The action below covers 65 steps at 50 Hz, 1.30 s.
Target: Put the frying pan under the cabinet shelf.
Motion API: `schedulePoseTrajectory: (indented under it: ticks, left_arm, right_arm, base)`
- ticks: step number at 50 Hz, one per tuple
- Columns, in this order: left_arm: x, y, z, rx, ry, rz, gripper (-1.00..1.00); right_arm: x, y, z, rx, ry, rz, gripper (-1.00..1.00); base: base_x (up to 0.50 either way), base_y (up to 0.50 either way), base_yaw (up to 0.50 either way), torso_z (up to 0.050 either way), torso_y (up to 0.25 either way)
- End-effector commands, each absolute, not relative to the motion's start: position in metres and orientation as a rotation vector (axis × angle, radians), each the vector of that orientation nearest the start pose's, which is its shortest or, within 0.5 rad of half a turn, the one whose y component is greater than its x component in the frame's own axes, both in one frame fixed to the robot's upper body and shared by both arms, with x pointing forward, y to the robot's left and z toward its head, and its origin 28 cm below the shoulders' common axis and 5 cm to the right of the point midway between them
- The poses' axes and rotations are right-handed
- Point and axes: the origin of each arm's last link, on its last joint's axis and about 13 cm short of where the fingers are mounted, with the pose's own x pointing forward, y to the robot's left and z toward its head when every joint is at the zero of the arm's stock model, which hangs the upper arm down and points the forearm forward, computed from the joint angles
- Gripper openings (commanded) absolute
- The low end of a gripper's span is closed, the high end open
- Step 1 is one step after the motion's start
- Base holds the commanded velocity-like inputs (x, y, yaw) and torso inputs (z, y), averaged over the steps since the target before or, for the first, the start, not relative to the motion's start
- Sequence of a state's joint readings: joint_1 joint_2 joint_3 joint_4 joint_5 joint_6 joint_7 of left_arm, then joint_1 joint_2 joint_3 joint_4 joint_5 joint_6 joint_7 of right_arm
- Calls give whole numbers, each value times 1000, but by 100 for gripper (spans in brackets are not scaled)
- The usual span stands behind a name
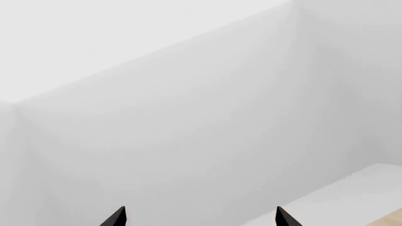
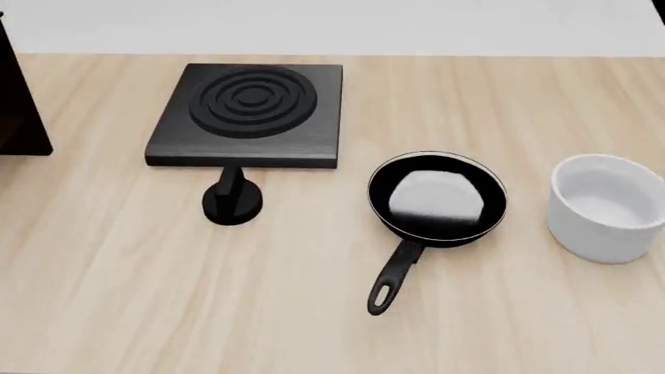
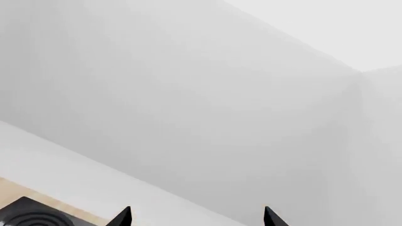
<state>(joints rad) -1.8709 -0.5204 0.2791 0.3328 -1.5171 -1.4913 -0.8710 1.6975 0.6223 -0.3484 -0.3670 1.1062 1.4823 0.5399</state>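
Note:
The frying pan lies on the wooden table right of centre in the head view, glossy black with a thin silvery rim. Its long handle runs toward the near edge, with a hole at the end. A dark edge of the cabinet shelf shows at the far left. No gripper appears in the head view. In the left wrist view my left gripper stands open, its two tips far apart against white walls. My right gripper is also open, nothing between its fingers.
A square black stove plate with concentric rings sits at the back left, its corner also showing as the stove plate in the right wrist view. A small black knob-like piece stands before it. A white cylindrical pot is at the right.

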Motion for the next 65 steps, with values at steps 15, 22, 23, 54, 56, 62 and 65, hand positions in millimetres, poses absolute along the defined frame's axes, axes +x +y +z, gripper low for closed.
schedulePoseTrajectory:
  ticks: [15,22,23,54,56,62,65]
  left_arm:
    - [186,219,466,406,-472,-140,100]
    - [186,219,466,402,-475,-138,100]
    - [186,219,465,402,-474,-138,100]
    - [184,217,468,411,-479,-136,100]
    - [183,218,468,409,-481,-136,100]
    - [182,217,468,412,-482,-141,100]
    - [181,216,469,413,-485,-144,100]
  right_arm:
    - [225,-147,448,-503,-368,-35,100]
    - [223,-145,451,-488,-378,-31,100]
    - [223,-145,451,-485,-378,-29,100]
    - [225,-145,446,-458,-379,-16,100]
    - [225,-145,446,-457,-384,-21,100]
    - [223,-144,448,-465,-416,-28,100]
    - [223,-143,449,-480,-421,-25,100]
  base:
    - [5,161,0,0,0]
    - [21,500,0,0,0]
    - [23,500,0,0,0]
    - [24,500,0,0,0]
    - [23,500,0,0,0]
    - [0,15,0,0,0]
    - [0,0,0,0,0]
